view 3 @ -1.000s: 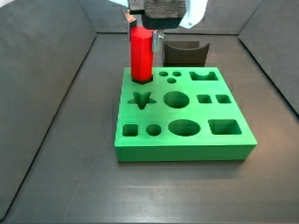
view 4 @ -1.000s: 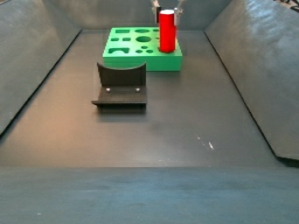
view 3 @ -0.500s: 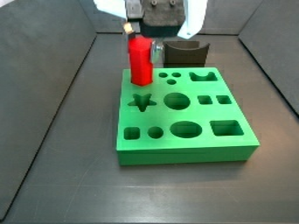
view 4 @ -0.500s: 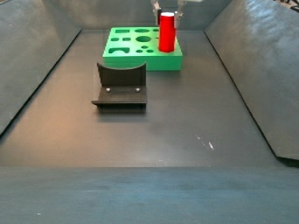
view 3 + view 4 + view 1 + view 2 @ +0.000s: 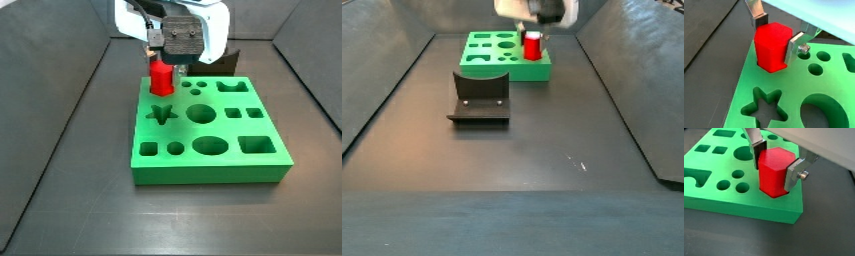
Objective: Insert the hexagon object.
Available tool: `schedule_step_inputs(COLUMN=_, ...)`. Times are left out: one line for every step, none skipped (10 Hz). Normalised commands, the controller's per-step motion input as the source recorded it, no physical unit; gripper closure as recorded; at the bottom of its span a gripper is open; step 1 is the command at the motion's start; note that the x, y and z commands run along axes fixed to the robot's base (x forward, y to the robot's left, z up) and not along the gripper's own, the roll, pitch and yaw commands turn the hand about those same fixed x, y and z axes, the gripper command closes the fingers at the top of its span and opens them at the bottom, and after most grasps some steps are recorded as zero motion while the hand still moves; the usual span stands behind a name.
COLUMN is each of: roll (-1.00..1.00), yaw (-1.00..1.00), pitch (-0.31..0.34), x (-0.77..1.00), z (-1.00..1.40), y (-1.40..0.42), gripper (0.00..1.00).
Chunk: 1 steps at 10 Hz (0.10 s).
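Note:
The red hexagon object stands upright with its lower part sunk in a hole at a corner of the green block. It also shows in the other wrist view and in both side views. My gripper is right over it, with a finger plate on each side of its upper end and shut on it. The gripper shows in both side views. The green block has several shaped holes, among them a star hole.
The dark grey curved holder stands on the floor beside the green block; in a side view it sits behind the block. Grey sloped walls enclose the dark floor.
The gripper has come down with the hexagon object. The peg, earlier standing tall above the block, is now partly sunk in its hole.

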Motion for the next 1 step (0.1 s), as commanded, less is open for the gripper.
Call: schedule_step_inputs(roll=-0.02, yaw=0.0, pitch=0.0, x=0.0, z=0.0, y=0.0, gripper=1.0)
